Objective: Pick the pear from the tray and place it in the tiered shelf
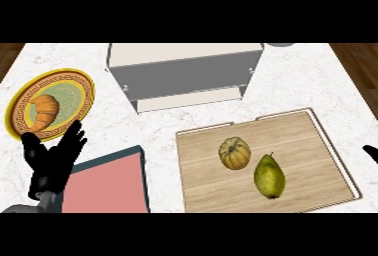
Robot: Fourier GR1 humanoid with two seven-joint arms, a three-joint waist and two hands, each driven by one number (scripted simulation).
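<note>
Head view: pear [269, 176] flat on wooden tray [310, 145], stem up toward tiered shelf [184, 70], just beside small pumpkin [235, 153]. Bare wood all around. Left hand [53, 157] open, fingers up. Right hand [371, 152] barely seen, cannot tell.

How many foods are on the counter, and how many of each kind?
Pear, on the tray: 1
Small pumpkin, on the tray: 1
Croissant, on the plate: 1
Total: 3 foods
</note>
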